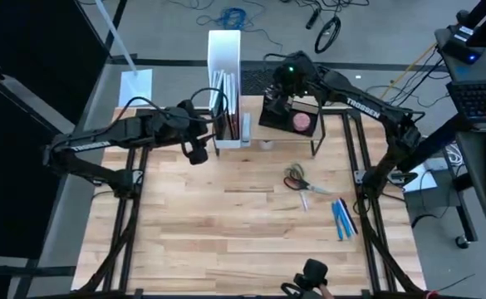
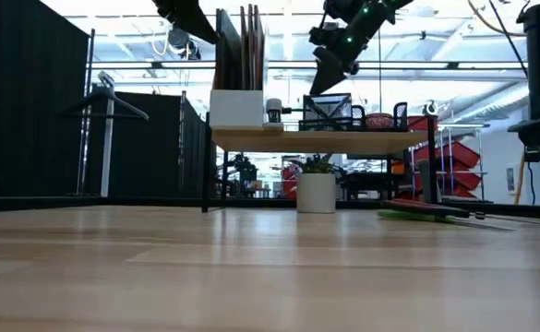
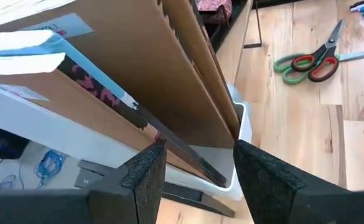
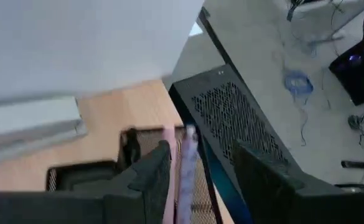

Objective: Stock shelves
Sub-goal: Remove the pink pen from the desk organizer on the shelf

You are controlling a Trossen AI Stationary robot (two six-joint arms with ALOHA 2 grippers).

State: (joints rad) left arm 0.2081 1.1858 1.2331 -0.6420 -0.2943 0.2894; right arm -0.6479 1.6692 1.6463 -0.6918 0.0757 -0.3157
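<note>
**Both claws at the shelf, loose stock left on the tabletop**

The shelf (image 2: 320, 140) stands at the tabletop's (image 1: 226, 224) far edge, carrying a white file box (image 1: 224, 50) of folders (image 3: 169, 81) and a black tray (image 1: 291, 116). Scissors (image 1: 297, 178) and pens (image 1: 342, 218) lie close together in front, apparently not yet stocked.

The left claw (image 3: 197, 180) is spread, empty, hovering beside the folders, probably to straighten them. The right claw (image 4: 200, 180) hangs over the tray, parted, gripping nothing.

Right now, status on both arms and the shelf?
Left gripper open at the file box. Right gripper open over the black tray. Shelf holds both. Scissors, pens on table.
</note>
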